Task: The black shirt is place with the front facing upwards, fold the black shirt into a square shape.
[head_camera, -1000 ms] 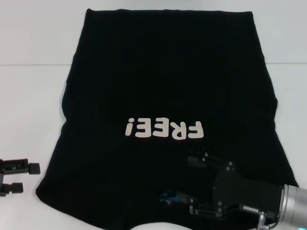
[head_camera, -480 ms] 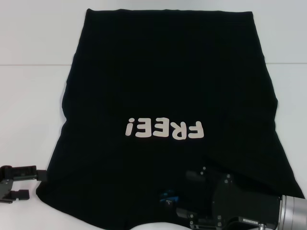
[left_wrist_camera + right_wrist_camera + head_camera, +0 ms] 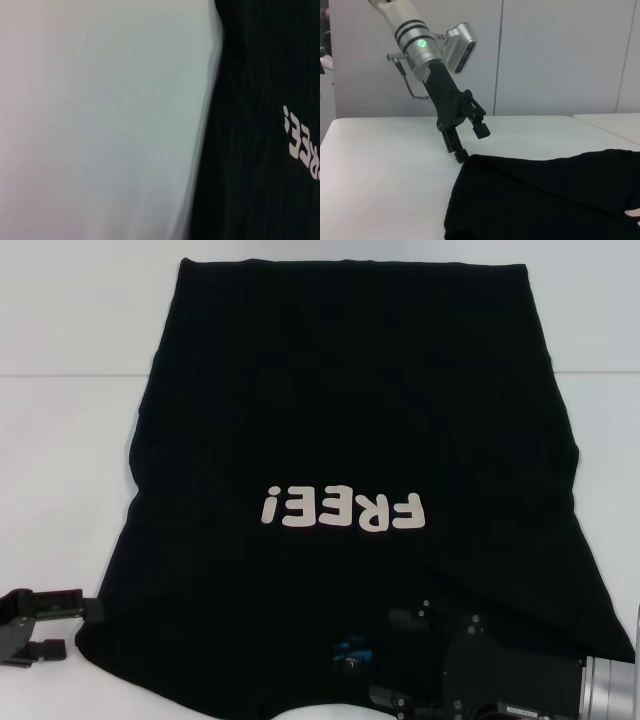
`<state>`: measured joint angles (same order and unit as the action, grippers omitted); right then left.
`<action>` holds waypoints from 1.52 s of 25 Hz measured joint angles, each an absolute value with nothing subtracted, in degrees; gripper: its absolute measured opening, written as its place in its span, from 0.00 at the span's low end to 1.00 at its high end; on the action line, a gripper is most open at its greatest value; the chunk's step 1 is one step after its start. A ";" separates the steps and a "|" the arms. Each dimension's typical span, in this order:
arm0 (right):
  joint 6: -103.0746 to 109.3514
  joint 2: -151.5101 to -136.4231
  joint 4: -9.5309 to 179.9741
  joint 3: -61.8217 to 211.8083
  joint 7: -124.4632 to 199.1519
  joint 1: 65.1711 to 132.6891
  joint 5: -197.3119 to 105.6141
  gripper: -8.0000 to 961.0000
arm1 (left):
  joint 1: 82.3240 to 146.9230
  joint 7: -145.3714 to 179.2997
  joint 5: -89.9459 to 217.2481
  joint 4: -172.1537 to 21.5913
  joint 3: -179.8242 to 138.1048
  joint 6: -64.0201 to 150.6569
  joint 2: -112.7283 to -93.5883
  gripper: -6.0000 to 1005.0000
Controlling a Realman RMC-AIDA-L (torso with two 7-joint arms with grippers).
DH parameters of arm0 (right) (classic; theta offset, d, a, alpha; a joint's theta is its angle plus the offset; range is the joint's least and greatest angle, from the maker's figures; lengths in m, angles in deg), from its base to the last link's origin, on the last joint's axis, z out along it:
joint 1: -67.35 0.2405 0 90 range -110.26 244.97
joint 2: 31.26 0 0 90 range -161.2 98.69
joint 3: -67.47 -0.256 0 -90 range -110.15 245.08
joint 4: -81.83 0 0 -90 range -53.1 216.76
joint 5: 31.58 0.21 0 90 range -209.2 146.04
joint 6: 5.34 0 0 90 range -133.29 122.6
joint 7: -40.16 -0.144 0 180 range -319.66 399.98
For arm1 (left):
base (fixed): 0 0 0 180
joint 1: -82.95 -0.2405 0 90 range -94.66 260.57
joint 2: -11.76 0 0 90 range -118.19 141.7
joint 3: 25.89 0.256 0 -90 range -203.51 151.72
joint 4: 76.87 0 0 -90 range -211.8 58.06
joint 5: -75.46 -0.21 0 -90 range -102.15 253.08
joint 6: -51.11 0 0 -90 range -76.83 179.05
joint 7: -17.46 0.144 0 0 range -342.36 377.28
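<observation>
The black shirt (image 3: 350,400) lies spread flat on the white table (image 3: 70,470), its white "FREE!" print (image 3: 342,510) facing up and its blue neck label (image 3: 350,647) near my body. My left gripper (image 3: 68,628) stands open at the shirt's near left corner. In the right wrist view, the left gripper (image 3: 471,144) has one fingertip (image 3: 460,156) down on the table at the cloth's edge and the other raised. My right gripper (image 3: 388,658) hovers open over the collar area, beside the label. The left wrist view shows the shirt (image 3: 250,125) edge against bare table.
White table (image 3: 100,120) surface lies on both sides of the shirt. A seam in the table (image 3: 70,375) runs across beneath it. Pale wall panels (image 3: 560,55) stand beyond the table's far edge in the right wrist view.
My left gripper has slid right, up to the shirt's near left corner. My right gripper has drawn back toward my body, lower over the collar area.
</observation>
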<state>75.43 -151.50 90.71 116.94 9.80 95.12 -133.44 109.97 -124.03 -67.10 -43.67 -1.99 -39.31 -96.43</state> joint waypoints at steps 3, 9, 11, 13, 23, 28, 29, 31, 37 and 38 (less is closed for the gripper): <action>75.40 -151.48 90.70 116.95 9.81 95.13 -133.44 0.90 | 110.02 -124.90 -67.08 -43.88 -2.05 -39.10 -96.48 0.94; 75.59 -151.48 90.70 116.95 9.81 95.12 -133.44 0.90 | 110.63 -125.68 -66.90 -44.31 -2.15 -38.51 -97.21 0.94; 75.78 -151.48 90.70 116.95 9.73 95.12 -133.44 0.90 | 111.02 -125.77 -66.97 -44.40 -2.07 -38.19 -97.52 0.94; 75.85 -151.48 90.70 116.95 9.61 95.12 -133.44 0.90 | 111.37 -125.80 -67.03 -44.45 -2.02 -37.79 -97.84 0.94; 76.70 -151.44 90.70 117.04 9.40 94.77 -133.44 0.90 | 112.87 -126.15 -67.10 -44.45 -1.07 -37.40 -98.63 0.94; 77.31 -151.40 90.71 116.75 9.39 94.55 -133.30 0.90 | 112.66 -126.96 -67.10 -43.65 -0.78 -37.63 -98.63 0.88; 77.42 -151.40 90.72 116.72 9.40 94.51 -133.29 0.90 | 112.56 -126.82 -67.10 -43.42 -0.58 -37.65 -98.63 0.87; 77.57 -151.36 90.74 116.67 9.34 94.46 -133.27 0.90 | 112.48 -126.69 -67.10 -43.25 -0.33 -37.75 -98.64 0.82; 77.89 -151.31 90.72 116.51 9.23 94.09 -133.06 0.90 | 112.50 -126.46 -67.17 -43.21 0.59 -37.12 -98.79 0.66; 77.95 -151.31 90.72 116.51 9.23 93.99 -133.04 0.90 | 112.48 -126.34 -67.18 -43.21 0.64 -36.99 -98.81 0.61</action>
